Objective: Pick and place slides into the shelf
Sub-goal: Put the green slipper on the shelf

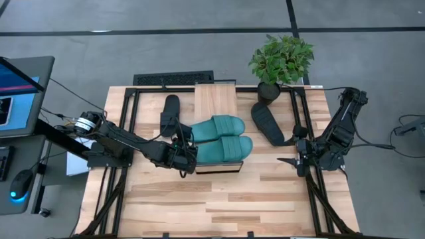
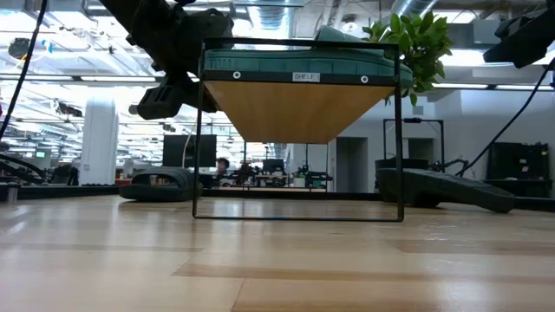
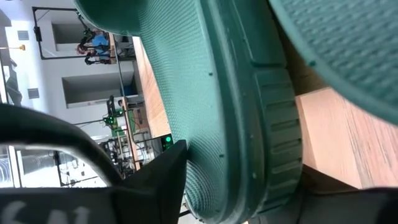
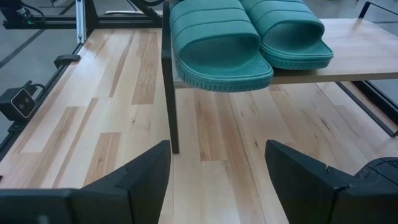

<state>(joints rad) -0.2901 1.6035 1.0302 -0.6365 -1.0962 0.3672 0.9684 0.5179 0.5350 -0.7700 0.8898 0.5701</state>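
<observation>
The left tool [image 1: 188,154] sits with jaws parted at the heel of the nearer teal slide [image 1: 222,147], apparently released. Both teal slides lie side by side on the shelf [image 1: 216,99]; two black slides [image 1: 267,123] rest on the desk [image 1: 219,199]. They look light, rubbery and flexible; the ribbed strap or heel edge offers grip. The right tool [image 4: 214,180] waits open. An open-plan office lies behind.

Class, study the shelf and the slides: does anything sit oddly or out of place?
Yes. The teal slide nearer the right gripper overhangs the shelf edge, so it isn't fully seated. Both black slides lie on the table, one each side of the shelf.
</observation>
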